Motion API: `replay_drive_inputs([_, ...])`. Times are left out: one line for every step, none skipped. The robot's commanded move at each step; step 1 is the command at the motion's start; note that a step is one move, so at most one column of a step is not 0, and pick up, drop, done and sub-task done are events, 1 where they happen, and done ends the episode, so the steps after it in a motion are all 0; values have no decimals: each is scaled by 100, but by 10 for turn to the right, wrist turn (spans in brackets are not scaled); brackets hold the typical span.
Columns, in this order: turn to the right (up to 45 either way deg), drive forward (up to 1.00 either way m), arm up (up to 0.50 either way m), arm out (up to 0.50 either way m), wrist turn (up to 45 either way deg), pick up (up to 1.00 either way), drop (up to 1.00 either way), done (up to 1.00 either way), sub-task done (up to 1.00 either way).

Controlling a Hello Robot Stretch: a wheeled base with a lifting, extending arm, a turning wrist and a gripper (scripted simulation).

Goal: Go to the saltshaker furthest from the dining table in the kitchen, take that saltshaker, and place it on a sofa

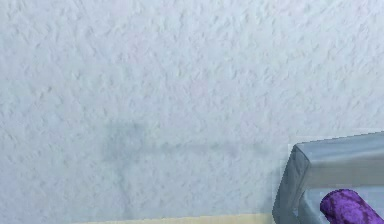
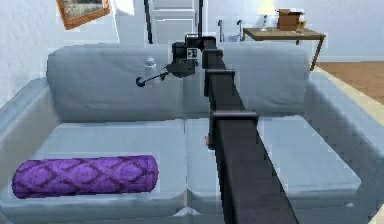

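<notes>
Hand (image 2: 148,76) against far backrest; grip and contents impossible to tell. One grey sofa (image 2: 100,95), one purple bolster (image 2: 85,176) on left seat.

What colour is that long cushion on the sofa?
The cushion is purple with a darker diamond pattern; the arm side view shows it best.

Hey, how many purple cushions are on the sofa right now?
1. The purple cushion lies on the sofa's left seat in the arm side view, and again at the forward view's bottom right. The arm may hide another.
</notes>
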Motion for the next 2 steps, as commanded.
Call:
replay_drive_inputs([0, 0, 0, 0, 360, 0, 0, 0, 0])
replay_drive_inputs([0, 0, -24, 0, 0, 0, 0, 0, 0])
